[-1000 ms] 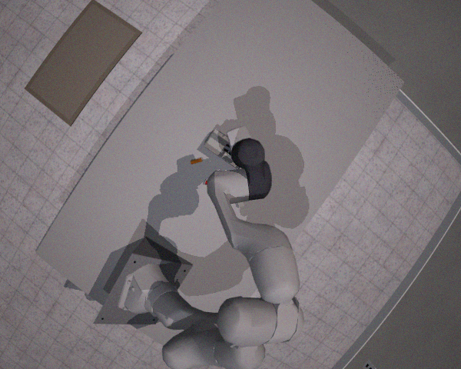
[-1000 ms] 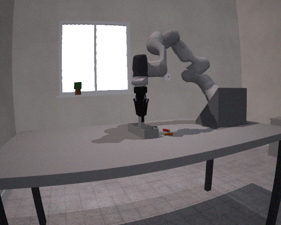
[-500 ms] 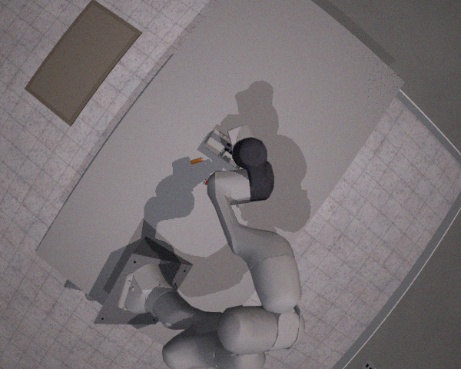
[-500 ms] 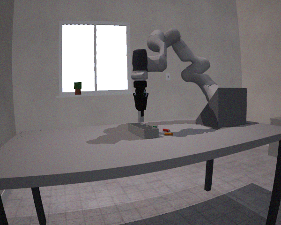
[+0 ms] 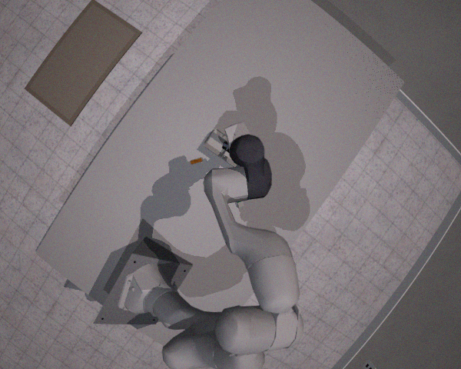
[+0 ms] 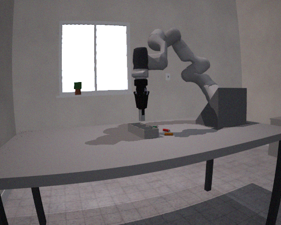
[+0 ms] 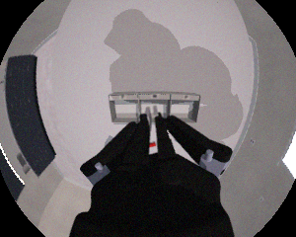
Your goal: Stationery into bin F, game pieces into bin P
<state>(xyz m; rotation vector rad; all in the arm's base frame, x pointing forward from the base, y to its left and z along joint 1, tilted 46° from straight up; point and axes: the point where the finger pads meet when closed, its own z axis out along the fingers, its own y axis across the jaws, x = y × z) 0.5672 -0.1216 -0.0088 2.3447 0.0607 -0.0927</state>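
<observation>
My gripper (image 5: 225, 147) (image 6: 141, 119) (image 7: 152, 112) is shut and looks empty, pointing down just above the grey divided bin (image 5: 213, 151) (image 6: 151, 133) (image 7: 197, 110). The bin has three compartments side by side; the fingertips partly cover the middle one in the wrist view. Its small marks are unreadable and its contents cannot be told. An orange cylinder (image 5: 196, 161) (image 6: 168, 133) lies beside the bin. A red piece with a pale end (image 6: 166, 130) lies near it; its red part (image 7: 152, 144) shows between the fingers. A small green item (image 6: 155, 126) lies behind the bin, mostly hidden.
The arm's dark base block (image 6: 232, 106) stands at the table's right end in the exterior view. The arm covers part of the table (image 5: 322, 79) in the top view. A dark shadow falls around the orange cylinder. A potted plant (image 6: 77, 87) stands on the window sill, away from the table.
</observation>
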